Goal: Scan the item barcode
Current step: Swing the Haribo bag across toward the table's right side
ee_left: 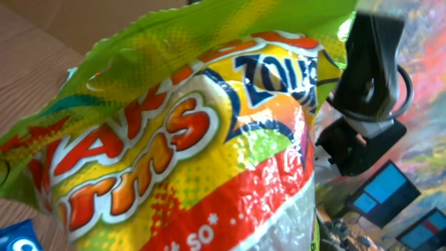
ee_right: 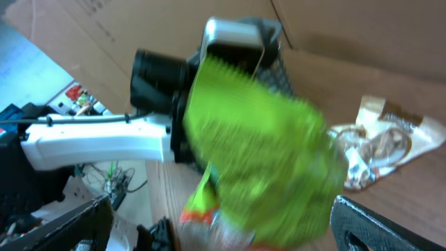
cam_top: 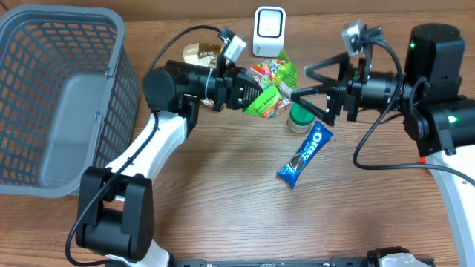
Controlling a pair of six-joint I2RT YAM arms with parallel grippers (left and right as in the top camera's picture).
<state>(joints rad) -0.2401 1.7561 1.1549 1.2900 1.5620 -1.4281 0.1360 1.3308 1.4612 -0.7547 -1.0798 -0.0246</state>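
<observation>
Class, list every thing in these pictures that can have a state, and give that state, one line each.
left pincer: shut on the snack bag
snack bag: held up off the table, near the scanner
right pincer: open, holding nothing
scanner: standing upright
Oreo pack: lying flat on the table
green-lidded jar: upright, lid on
basket: upright, nothing seen inside

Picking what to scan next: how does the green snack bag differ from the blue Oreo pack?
The green snack bag is held in the left hand; the Oreo pack lies flat on the table. The bag is wide and crinkled, the pack slim. Both are snack packets.
</observation>
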